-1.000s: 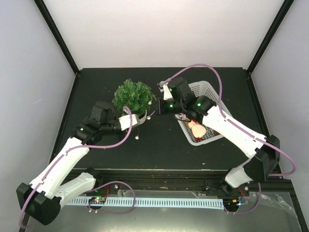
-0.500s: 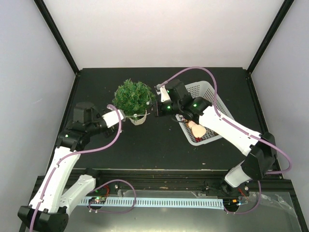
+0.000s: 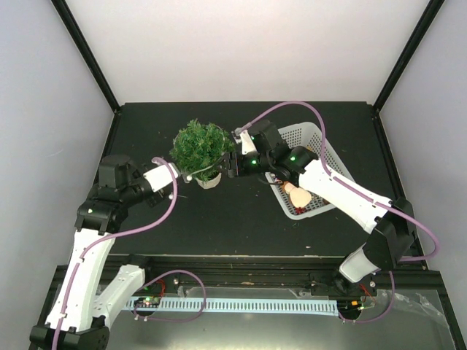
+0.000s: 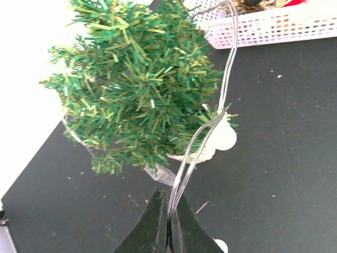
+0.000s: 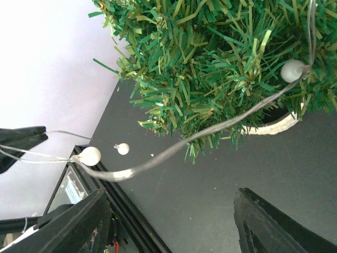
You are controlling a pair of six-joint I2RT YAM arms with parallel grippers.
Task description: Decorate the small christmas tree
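The small christmas tree (image 3: 202, 146) wears the light string (image 5: 293, 70). Right fingers (image 5: 68, 226) just opened wide below it, maybe letting go. Left fingers (image 4: 155, 221) pinch the string, so wrapping can go on.

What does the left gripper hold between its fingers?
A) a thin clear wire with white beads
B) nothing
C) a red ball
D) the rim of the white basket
A: the left gripper has its fingers shut on the clear wire, which runs up past the small christmas tree.
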